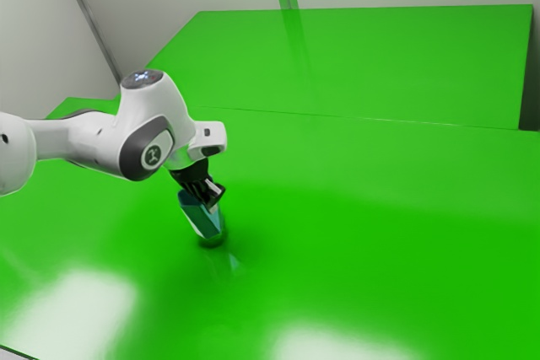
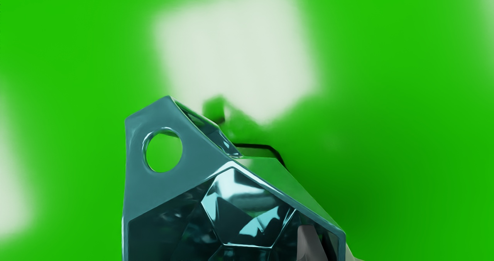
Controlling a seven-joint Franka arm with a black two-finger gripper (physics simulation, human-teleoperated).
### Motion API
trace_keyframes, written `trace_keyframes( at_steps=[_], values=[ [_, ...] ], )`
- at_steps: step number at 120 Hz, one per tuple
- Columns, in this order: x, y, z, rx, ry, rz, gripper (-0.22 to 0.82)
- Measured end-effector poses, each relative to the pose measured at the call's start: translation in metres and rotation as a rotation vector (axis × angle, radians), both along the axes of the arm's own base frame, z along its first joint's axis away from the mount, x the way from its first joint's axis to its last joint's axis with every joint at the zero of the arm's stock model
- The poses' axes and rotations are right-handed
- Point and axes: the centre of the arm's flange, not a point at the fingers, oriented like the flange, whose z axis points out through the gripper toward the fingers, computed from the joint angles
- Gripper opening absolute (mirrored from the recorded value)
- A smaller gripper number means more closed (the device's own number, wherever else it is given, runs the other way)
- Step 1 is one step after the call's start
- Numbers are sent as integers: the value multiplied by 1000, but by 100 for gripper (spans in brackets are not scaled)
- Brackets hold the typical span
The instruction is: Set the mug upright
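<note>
Mug (image 2: 154, 191) first: teal and faceted, it leans at a tilt under my gripper (image 1: 213, 197), its open mouth facing the wrist camera. My fingers (image 2: 307, 245) are nearly closed, pinching its wall, one inside the mouth, one outside. Below is the green table (image 1: 380, 250); whether the base touches it, I cannot tell.

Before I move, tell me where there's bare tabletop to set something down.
The green tabletop is bare from the mug to the exterior view's right edge and up to the seam. Crowded around the mug, gripper and arm.
</note>
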Motion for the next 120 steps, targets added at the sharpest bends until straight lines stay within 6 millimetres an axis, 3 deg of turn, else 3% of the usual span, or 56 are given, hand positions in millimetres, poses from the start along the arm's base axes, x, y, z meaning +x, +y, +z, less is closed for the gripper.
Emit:
trace_keyframes(
  at_steps=[85,108,120],
  values=[
    [1,-6,-29,21,23,90,-18],
    [2,-7,-30,15,19,104,20],
    [2,-6,-21,13,0,110,35]
  ],
)
